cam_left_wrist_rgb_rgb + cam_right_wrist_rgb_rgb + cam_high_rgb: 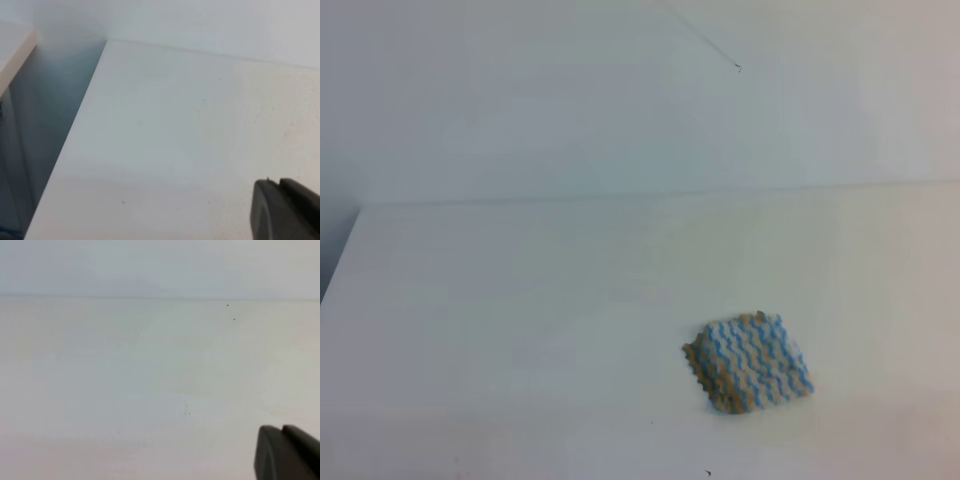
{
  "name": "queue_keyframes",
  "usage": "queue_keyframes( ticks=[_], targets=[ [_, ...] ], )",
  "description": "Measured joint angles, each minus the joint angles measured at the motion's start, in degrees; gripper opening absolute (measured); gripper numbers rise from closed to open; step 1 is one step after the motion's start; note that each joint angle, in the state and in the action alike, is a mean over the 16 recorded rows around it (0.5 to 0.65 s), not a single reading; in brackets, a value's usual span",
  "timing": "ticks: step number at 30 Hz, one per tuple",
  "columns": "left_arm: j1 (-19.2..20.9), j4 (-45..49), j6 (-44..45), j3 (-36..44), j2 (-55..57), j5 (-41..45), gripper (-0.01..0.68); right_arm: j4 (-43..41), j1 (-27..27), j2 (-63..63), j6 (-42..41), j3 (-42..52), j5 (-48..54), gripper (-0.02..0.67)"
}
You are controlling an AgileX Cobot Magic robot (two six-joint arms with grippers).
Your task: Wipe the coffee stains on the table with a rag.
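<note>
The rag, a knitted cloth with blue, white and tan zigzag stripes, lies flat on the white table, right of centre near the front edge. No orange-brown coffee stain shows in any view. Neither gripper appears in the exterior high view. In the left wrist view, my left gripper shows as dark fingers pressed together at the lower right corner, above bare tabletop. In the right wrist view, my right gripper looks the same, fingers together over bare tabletop. Neither holds anything.
A white wall stands behind the table, with a thin wire end hanging on it. The table's left edge drops to a dark gap beside a second white surface.
</note>
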Motion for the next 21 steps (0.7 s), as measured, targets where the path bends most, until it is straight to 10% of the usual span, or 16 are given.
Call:
queue_keyframes(
  ticks=[21],
  targets=[
    [0.0,0.0,0.1,0.0,0.0,0.0,-0.001,0.0,0.0,0.1,0.0,0.0,0.0,-0.004]
  ],
)
